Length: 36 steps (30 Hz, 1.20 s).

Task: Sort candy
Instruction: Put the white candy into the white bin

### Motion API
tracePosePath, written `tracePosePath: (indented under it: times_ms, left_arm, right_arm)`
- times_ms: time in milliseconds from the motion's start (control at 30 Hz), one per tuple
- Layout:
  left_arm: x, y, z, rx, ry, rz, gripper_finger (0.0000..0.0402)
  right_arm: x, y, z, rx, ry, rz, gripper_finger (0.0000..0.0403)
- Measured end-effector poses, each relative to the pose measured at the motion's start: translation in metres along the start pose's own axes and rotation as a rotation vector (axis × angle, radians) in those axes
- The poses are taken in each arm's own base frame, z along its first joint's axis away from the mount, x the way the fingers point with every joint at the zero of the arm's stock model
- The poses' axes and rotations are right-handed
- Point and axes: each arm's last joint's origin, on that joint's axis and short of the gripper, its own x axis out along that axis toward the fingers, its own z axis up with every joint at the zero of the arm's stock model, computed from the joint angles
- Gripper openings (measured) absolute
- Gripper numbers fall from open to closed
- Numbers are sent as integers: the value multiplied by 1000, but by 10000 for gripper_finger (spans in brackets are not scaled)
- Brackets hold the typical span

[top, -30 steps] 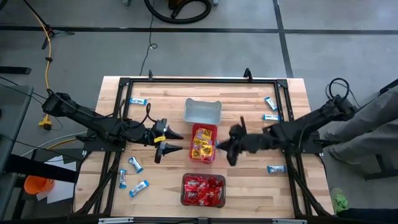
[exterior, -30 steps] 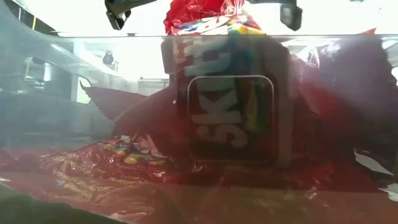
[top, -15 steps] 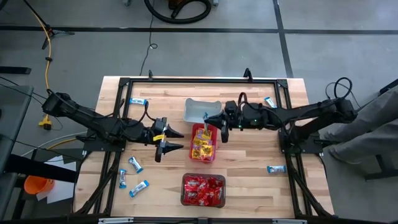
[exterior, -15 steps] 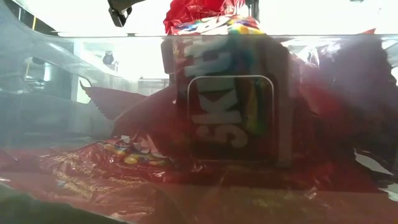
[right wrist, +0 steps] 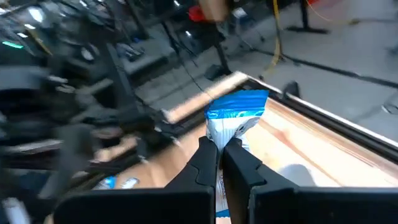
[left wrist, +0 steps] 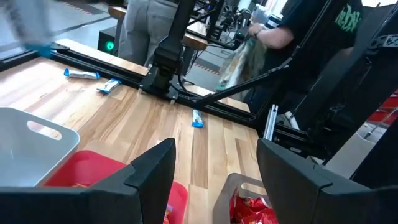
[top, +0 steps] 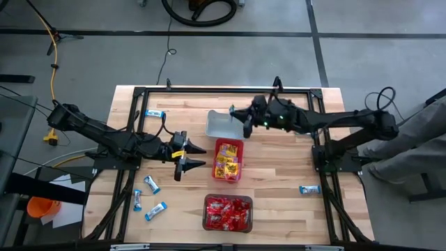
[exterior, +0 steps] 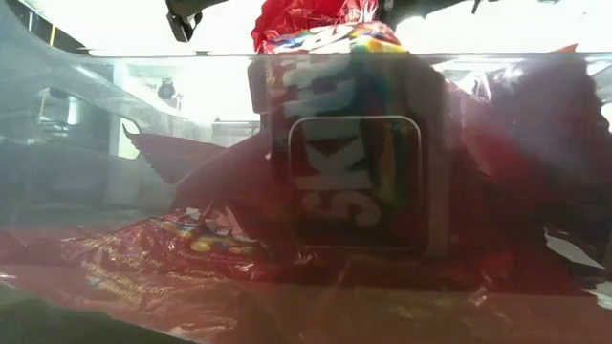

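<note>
Right gripper over grey bin, pinching blue packet.
Near edge: dark bin (top: pixel 227 213) of red candy (top: pixel 226 211). Centre: red bin (top: pixel 228 160); left gripper (top: pixel 197 157) beside it, fingers spread. Toward far edge: right gripper (top: pixel 238 118) pinches a blue-and-white packet (right wrist: pixel 237 116) over the grey bin (top: pixel 221 125).

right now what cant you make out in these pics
- Low view: the clear bin wall and the red candy packets pressed against it block the table, the other bins and nearly all of both arms.
- High view: the grey rectangular bin is partly covered by the right gripper, so its contents are unclear.
- Right wrist view: blur smears everything beyond the blue-and-white wrapped packet.
- High view: the yellow packets in the red bin are too small to count.
- Left gripper waits, open.
</note>
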Motion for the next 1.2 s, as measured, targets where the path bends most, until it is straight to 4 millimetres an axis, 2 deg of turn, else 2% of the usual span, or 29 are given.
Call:
tracePosePath:
  times_ms: [100,333,467,567,633,867,967,1100,1200]
  left_arm:
    - [0,0,0,7,1,0,211]
    - [0,0,0,7,0,0,211]
    - [0,0,0,7,0,0,211]
    - [0,0,0,7,0,0,211]
    - [0,0,0,7,2,-4,211]
    - [0,-1,0,8,13,-29,211]
    - [0,-1,0,7,12,-29,211]
    - [-5,-1,4,1,-14,-31,211]
    - [-12,3,13,-1,-58,-16,211]
  right_arm:
    - [18,-16,-8,20,40,-39,0]
    - [70,-45,-42,66,177,-165,0]
    - [82,-53,-57,97,235,-206,1]
    - [84,-54,-64,65,273,-213,21]
    - [84,-56,-64,67,284,-222,52]
    - [79,-56,-64,98,334,-207,209]
    - [77,-55,-63,114,375,-154,259]
    - [66,-50,-45,173,364,-28,280]
    - [48,-40,-22,168,296,32,281]
